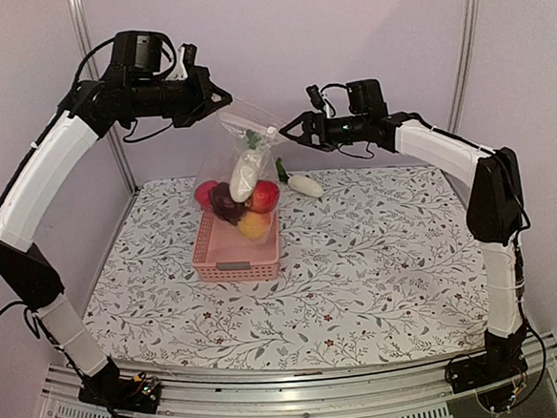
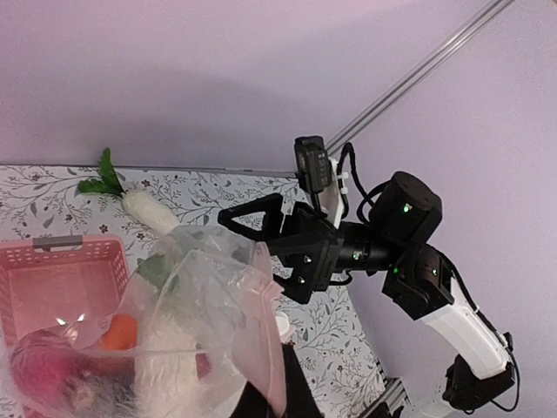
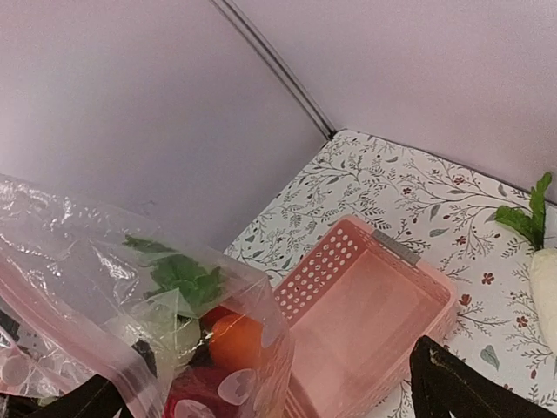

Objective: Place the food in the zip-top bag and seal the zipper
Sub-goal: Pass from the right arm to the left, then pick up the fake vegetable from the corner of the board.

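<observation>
The clear zip-top bag (image 1: 241,149) hangs above the pink basket (image 1: 234,260), with a white radish (image 1: 245,176) and red, yellow and dark purple pieces inside. My left gripper (image 1: 221,98) is shut on the bag's upper left corner. In the left wrist view the pink zipper strip (image 2: 265,348) runs down between that gripper's dark fingers (image 2: 270,396). My right gripper (image 1: 289,130) is open at the bag's right corner. In the right wrist view its jaws (image 3: 265,379) stand wide apart, with the bag (image 3: 104,261) by the left finger. A second radish (image 1: 303,183) lies loose on the table.
The pink basket (image 3: 374,305) stands under the bag and shows no loose food in it. The loose radish (image 3: 546,283) lies to the right of the basket near the back wall. Metal frame posts stand at both back corners.
</observation>
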You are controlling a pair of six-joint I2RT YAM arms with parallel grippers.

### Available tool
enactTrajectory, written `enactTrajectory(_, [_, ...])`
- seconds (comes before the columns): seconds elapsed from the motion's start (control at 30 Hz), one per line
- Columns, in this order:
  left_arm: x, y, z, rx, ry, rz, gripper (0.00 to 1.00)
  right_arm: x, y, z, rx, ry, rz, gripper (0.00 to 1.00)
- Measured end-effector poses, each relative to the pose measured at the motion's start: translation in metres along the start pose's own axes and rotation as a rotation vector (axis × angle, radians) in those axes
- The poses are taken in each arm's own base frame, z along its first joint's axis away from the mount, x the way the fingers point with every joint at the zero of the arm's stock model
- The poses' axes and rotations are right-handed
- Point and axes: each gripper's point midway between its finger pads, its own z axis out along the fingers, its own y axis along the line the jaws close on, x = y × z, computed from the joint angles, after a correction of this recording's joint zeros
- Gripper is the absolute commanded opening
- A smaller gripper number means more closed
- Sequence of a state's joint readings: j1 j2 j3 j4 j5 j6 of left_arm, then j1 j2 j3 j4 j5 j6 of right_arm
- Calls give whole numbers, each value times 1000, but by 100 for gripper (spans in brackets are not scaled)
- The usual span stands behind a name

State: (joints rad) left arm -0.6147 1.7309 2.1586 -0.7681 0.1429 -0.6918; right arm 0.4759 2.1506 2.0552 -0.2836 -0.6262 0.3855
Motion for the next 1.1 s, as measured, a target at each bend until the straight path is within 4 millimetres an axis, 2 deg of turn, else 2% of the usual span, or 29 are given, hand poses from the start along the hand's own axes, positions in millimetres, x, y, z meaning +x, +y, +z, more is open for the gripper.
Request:
enactTrajectory(0.1, [0, 11, -21, -51, -25, 8, 0, 11, 27, 2, -154, 34, -2, 98])
enactTrajectory(0.23, [2, 22, -42, -91, -64, 12, 0, 17, 57, -14, -270, 76, 33, 99])
enactTrajectory(0.3, [-11, 22, -53, -94, -123, 16, 0, 17, 69, -24, -284, 88, 39, 99])
enactTrajectory(0.43, [-55, 14, -79, -65, -291, 33, 0, 15, 95, -42, -283, 99, 32, 99])
enactTrajectory(0.53, [-77, 4, -77, -35, -354, 54, 0, 14, 114, -52, -267, 97, 15, 93])
enactTrajectory(0.6, [-85, 1, -68, -31, -369, 69, 0, 10, 113, -58, -216, 81, 15, 87])
enactTrajectory(0.67, [-89, 4, -60, -50, -375, 85, 0, 6, 105, -62, -154, 61, 21, 82])
enactTrajectory(0.73, [-90, 11, -56, -85, -375, 94, 0, 1, 87, -65, -79, 35, 37, 80])
enactTrajectory(0.83, [-92, 21, -65, -145, -387, 108, 0, -7, 38, -69, 76, -3, 80, 79])
enactTrajectory(0.93, [-100, 27, -90, -188, -426, 119, 0, -11, -11, -64, 201, -19, 97, 83])
enactTrajectory(1.1, [-112, 16, -155, -202, -523, 131, 0, -2, -73, -33, 313, 1, 101, 94])
